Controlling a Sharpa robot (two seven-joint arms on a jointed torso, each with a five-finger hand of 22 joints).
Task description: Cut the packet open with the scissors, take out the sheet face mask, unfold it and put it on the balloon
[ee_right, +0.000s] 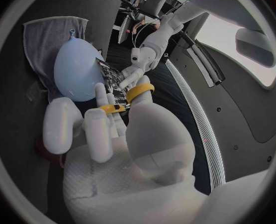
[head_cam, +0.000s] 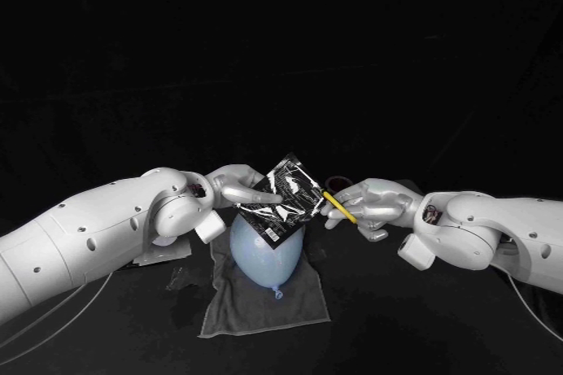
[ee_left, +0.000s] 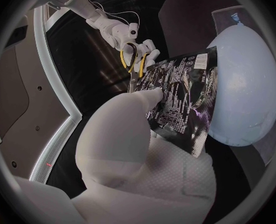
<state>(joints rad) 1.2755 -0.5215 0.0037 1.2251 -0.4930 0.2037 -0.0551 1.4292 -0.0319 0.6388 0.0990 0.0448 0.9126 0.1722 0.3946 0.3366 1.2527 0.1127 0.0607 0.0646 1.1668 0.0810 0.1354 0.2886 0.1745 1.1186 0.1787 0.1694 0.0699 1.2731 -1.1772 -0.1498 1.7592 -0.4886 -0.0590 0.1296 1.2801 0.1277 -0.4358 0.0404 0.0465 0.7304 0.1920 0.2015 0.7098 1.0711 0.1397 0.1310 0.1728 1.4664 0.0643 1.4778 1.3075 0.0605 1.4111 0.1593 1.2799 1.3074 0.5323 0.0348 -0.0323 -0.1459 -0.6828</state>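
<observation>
Fingers (head_cam: 260,198) of left hand (head_cam: 238,188) pinch packet (head_cam: 289,193) over balloon (head_cam: 270,257); right hand (head_cam: 377,206) grips scissors (head_cam: 338,204) at packet's edge.

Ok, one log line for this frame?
step: cut packet | left hand: holds packet up | right hand: holds scissors at packet edge | balloon: lying on grey cloth

The packet (head_cam: 285,198) is black, covered with white print and pale swirling shapes. The balloon (head_cam: 268,257) is pale blue, plain all over. It lies on a plain grey cloth (head_cam: 264,310). The scissors (head_cam: 338,206) have yellow handles. The left hand (head_cam: 241,192) and right hand (head_cam: 377,204) are silver, on white arms (head_cam: 82,237). The worktop (head_cam: 446,326) is black.
</observation>
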